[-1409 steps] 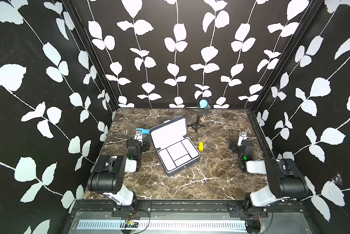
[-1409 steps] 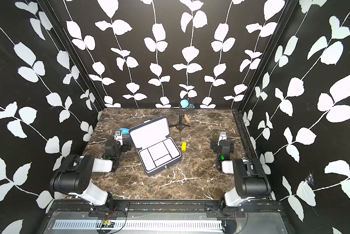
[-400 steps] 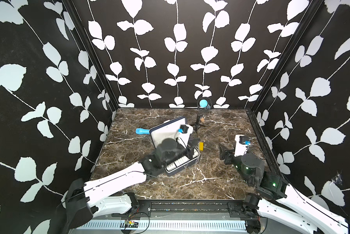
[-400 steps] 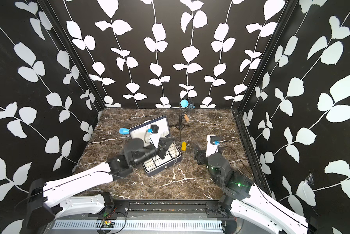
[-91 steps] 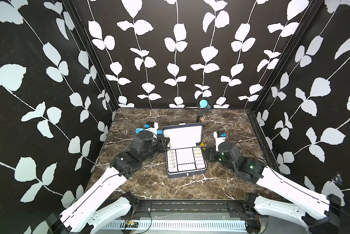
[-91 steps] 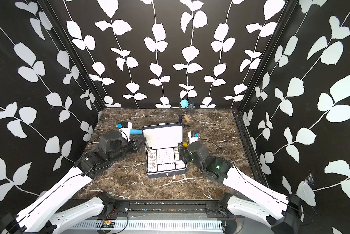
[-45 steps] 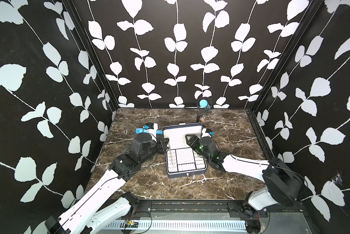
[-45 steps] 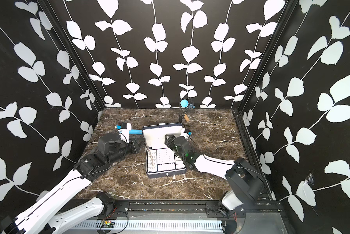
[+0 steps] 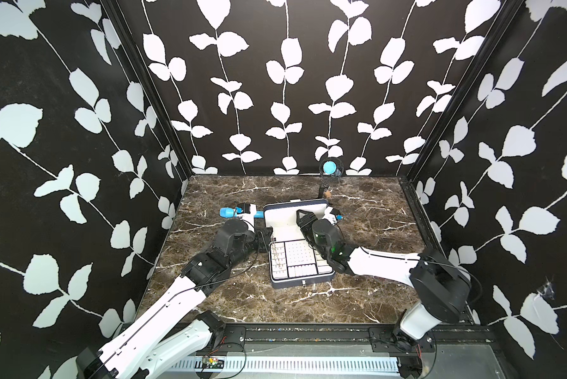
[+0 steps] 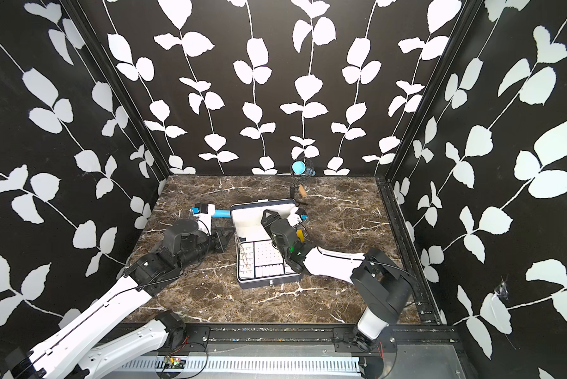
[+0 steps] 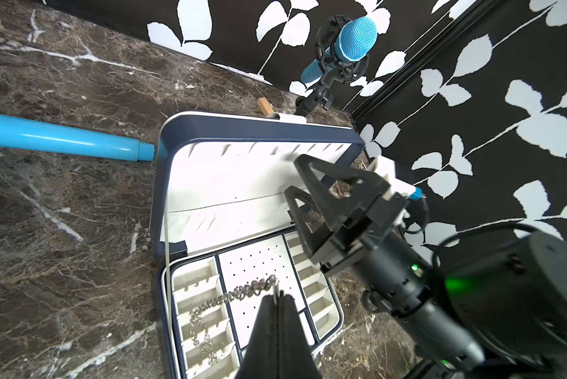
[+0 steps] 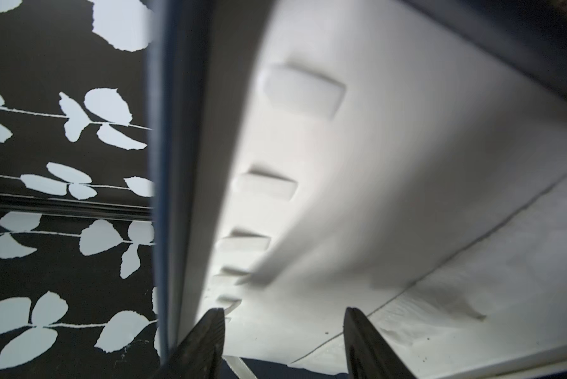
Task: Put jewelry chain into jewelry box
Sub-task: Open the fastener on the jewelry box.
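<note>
Thin silvery jewelry chain [image 11: 227,297] hangs from the pinched-shut left gripper [image 11: 278,295], trailing along the navy hinged jewelry box [image 11: 259,128] tray's left column; right gripper [image 12: 283,328] gapes empty near the lid

jewelry box [image 9: 303,281] mid-table, open: navy shell, white lining, lid standing upright on the far side, clasp on near wall. jewelry chain [image 11: 206,315]: thin silvery links, limp, draped down the tray's left column of compartments [image 9: 277,254], one end lifted over the perforated centre panel's edge.
</note>
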Motion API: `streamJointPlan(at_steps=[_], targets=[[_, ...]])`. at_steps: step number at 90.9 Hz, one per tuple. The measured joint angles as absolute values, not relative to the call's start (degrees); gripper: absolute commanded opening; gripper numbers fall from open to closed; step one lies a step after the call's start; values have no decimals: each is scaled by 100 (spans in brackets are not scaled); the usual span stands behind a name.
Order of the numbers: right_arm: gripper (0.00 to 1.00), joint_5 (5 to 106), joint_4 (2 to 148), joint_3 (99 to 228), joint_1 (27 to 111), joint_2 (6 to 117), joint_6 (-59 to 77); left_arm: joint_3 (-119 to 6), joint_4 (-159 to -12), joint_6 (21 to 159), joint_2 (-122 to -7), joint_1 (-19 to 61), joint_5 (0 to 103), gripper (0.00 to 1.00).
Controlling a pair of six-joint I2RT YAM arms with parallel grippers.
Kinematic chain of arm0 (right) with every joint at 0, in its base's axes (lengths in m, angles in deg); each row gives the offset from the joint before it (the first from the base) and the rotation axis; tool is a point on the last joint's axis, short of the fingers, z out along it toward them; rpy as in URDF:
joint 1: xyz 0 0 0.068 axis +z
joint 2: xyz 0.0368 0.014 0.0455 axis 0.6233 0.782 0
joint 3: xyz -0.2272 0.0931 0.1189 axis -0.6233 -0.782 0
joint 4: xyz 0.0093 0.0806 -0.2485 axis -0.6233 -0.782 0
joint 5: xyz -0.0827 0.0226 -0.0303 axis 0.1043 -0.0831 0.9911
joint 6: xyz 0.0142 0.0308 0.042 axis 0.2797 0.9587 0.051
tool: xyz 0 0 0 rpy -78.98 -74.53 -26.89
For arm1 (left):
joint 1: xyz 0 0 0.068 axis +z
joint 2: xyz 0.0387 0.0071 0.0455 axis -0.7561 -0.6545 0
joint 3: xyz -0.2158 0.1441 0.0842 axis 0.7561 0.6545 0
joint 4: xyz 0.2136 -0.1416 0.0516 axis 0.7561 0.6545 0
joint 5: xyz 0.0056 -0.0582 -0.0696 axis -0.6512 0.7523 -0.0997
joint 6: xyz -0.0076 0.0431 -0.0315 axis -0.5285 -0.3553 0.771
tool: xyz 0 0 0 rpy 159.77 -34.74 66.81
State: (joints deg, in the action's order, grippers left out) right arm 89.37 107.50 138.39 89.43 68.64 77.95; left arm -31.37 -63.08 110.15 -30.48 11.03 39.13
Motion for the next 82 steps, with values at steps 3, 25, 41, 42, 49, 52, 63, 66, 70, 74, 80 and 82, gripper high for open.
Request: streamJointPlan(at_steps=[3,25,41,42,49,52,63,66,70,74,80,82], targets=[[59,8948,10780,13854,8947,6960,7881,-3119,-6336,11009,-3052,1103,3913,0],[59,9140,11145,13893,9035,7196,8176,-3088,-6347,10969,-3109,1103,3915,0],[59,9263,11482,13893,9100,7196,8250,-3078,-6351,10952,-3109,1103,3915,0],[59,9265,11502,13896,9102,7196,8257,-3078,-6351,10952,-3109,1103,3915,0],[59,9265,11559,13898,9107,7196,8276,-3075,-6353,10952,-3109,1103,3915,0],[59,9267,11587,13900,9107,7196,8281,-3075,-6356,10952,-3109,1103,3915,0],[59,9274,11661,13900,9107,7196,8283,-3051,-6382,10952,-3102,1103,3913,0],[59,9274,11672,13904,9107,7196,8287,-3045,-6384,10952,-3102,1103,3913,0],[59,9269,11683,13911,9107,7198,8296,-3043,-6384,10954,-3102,1103,3915,0],[59,9263,11707,13926,9107,7220,8305,-3040,-6384,10954,-3102,1103,3913,0],[59,9241,11725,13972,9107,7272,8320,-3038,-6384,10954,-3098,1103,3913,0],[59,9239,11727,13992,9107,7297,8322,-3036,-6386,10954,-3098,1103,3915,0]])
